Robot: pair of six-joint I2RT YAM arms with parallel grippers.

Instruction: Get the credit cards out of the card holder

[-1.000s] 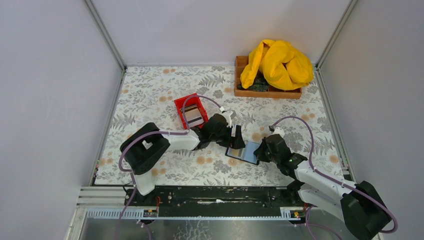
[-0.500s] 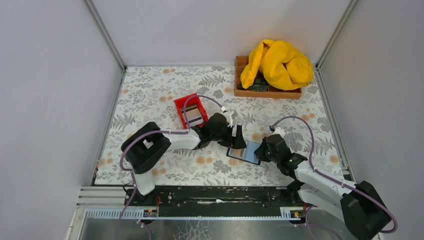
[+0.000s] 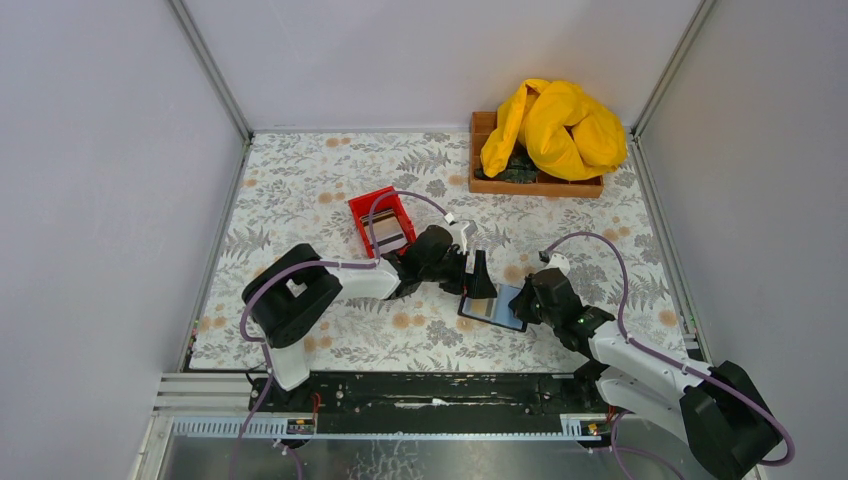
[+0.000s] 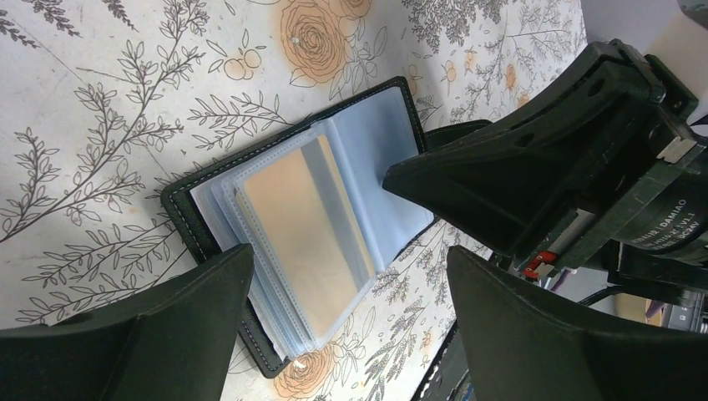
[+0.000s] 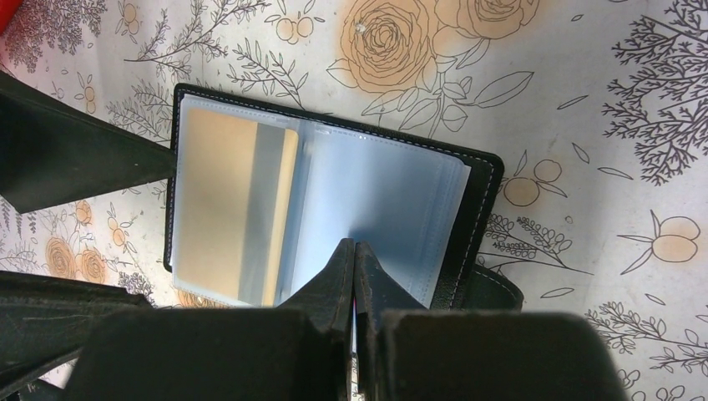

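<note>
The card holder (image 3: 492,308) lies open on the flowered table between my two arms. Its black rim (image 5: 482,200) frames grey-blue inner faces and clear sleeves. A tan/gold credit card with a dark stripe (image 4: 292,225) sits in the top sleeve; it also shows in the right wrist view (image 5: 219,200). My left gripper (image 4: 351,330) is open and hovers over the holder's sleeve edge, holding nothing; it is at the holder's far-left side in the top view (image 3: 478,283). My right gripper (image 5: 354,248) is shut, its tips pressed on the holder's blue right-hand page (image 3: 524,302).
A small red bin (image 3: 381,221) holding cards stands left of the left gripper. A brown wooden tray (image 3: 535,184) with a yellow cloth (image 3: 555,125) sits at the back right. Grey walls enclose the table.
The card holder and the left gripper have shifted slightly to the right. The left gripper stays open, the right stays shut.
</note>
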